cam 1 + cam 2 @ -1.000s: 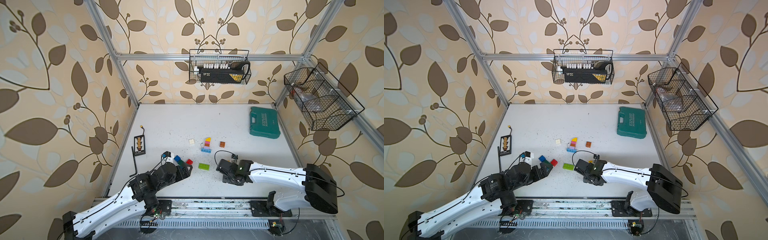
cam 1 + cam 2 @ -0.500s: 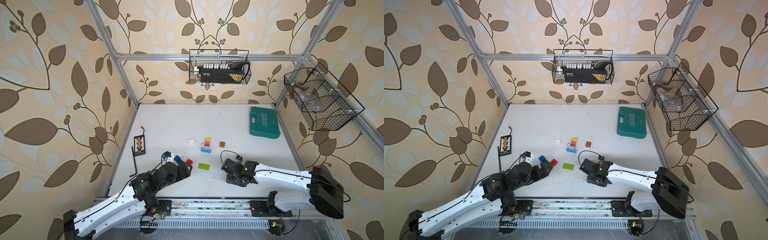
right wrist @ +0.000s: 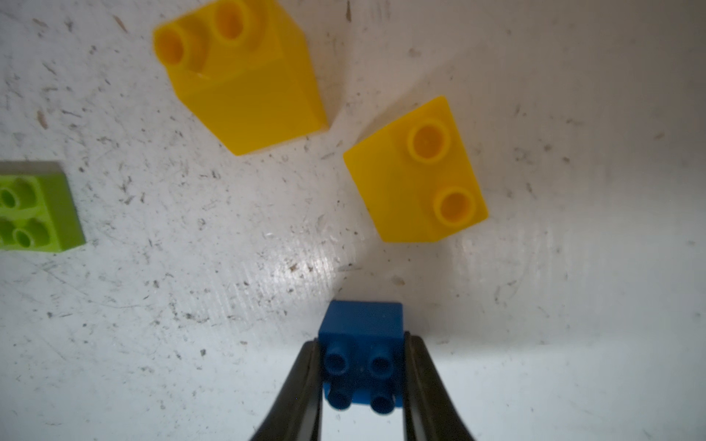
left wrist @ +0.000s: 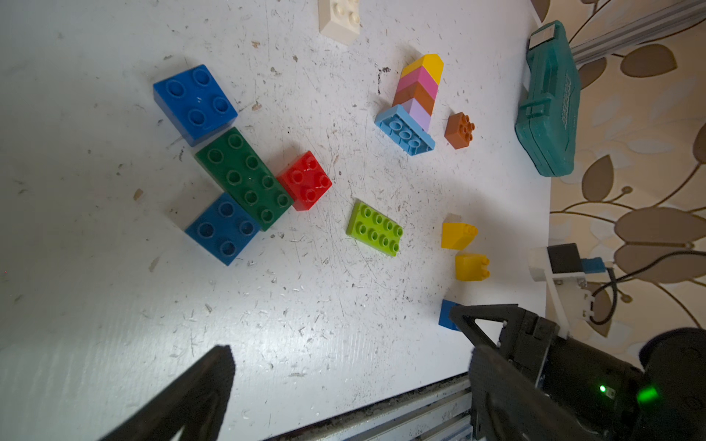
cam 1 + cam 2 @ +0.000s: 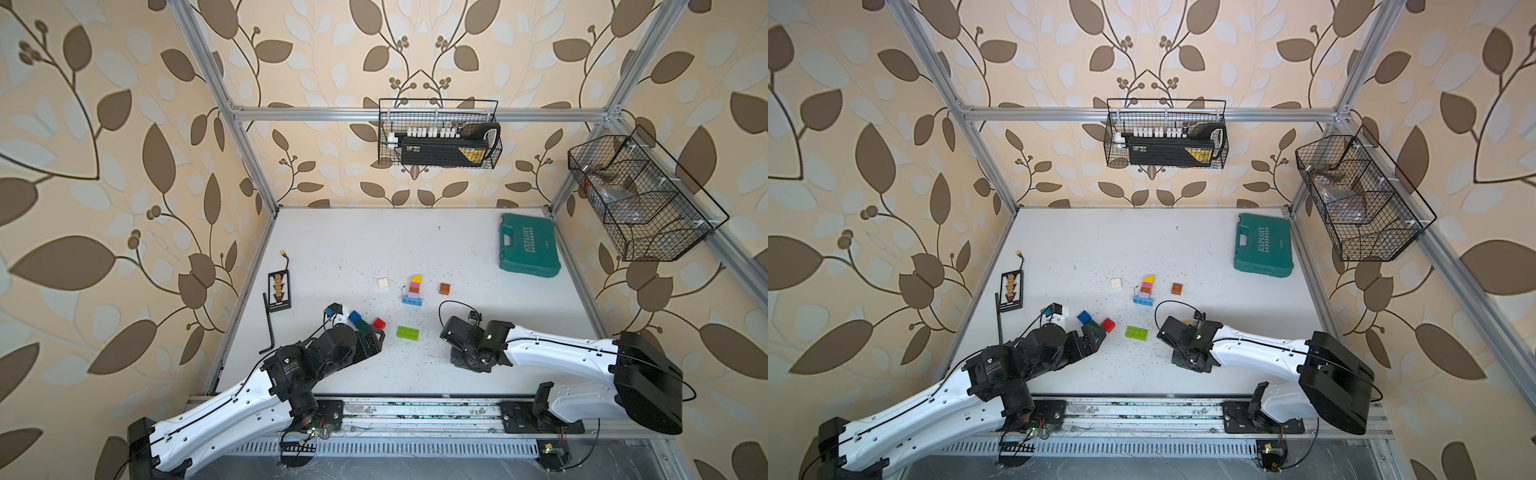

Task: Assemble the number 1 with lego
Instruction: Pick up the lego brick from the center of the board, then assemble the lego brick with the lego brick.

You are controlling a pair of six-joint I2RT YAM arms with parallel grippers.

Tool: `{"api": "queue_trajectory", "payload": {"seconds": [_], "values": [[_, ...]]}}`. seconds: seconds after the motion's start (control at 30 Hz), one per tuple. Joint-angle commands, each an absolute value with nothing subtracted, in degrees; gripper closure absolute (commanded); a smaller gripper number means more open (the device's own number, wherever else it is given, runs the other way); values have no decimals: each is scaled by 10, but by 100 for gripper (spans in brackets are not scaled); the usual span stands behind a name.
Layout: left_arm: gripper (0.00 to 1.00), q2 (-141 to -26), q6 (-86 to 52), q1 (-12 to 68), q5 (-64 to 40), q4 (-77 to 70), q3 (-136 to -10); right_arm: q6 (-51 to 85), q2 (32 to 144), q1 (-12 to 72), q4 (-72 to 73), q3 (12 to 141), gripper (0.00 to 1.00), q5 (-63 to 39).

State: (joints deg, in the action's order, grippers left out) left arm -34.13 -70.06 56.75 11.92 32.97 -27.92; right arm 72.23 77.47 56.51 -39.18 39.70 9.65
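- Blue small square studded plastic brick (image 3: 361, 324) fills the near part of the right wrist view. The right gripper (image 3: 362, 343) has its two black fingers (image 3: 305, 382) pressed against the brick's opposite sides, with the jaws almost shut around it and its studs facing the camera. This looks like the pick-up step.
- Whether the brick has left the scuffed white tabletop (image 3: 153, 305) cannot be told from this view.
- Two yellow sloped bricks (image 3: 244, 84) (image 3: 416, 172) lie just on the far side of the jaws, untouched. One end of a lime-green long plate (image 3: 38, 206) shows to the left.
- Left wrist view: only a corner of the blue brick shows, at the tip of the right gripper. A dark green long brick (image 4: 244, 179) touches two larger blue square bricks (image 4: 195, 103) (image 4: 223, 229) and a red square brick (image 4: 305, 179).
- Both top views: the left gripper (image 5: 372, 336) hovers at that cluster, wide open and holding nothing. The right gripper sits near centre and hides its brick.
- Farther back lies a flat column of yellow, pink, orange and lilac bricks on a light-blue long brick (image 5: 413, 291), the unfinished "1". It lies between a white brick (image 5: 383, 284) and a brown brick (image 5: 445, 288).
- The likely next move is to lift the brick, carry it far-left to the column, and line up the studs before pressing.
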Motion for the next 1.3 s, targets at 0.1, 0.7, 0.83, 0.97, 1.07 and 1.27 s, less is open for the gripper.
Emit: {"api": "queue_trajectory", "payload": {"seconds": [0.1,0.7,0.83,0.97,1.07,1.27], "values": [[1,-335,-704,572,136,336,-283,724,800,584,-433,466,82,105],[1,-202,-721,572,160,366,-239,682,1059,593,-489,795,84,105],[1,-183,-722,572,165,366,-230,681,1082,577,-485,811,85,97],[1,-182,-720,573,169,364,-229,679,1092,563,-469,810,87,83],[1,-187,-717,573,170,360,-231,679,1101,561,-464,814,87,78],[1,-198,-712,572,170,356,-233,681,1118,562,-454,820,89,64]]}}
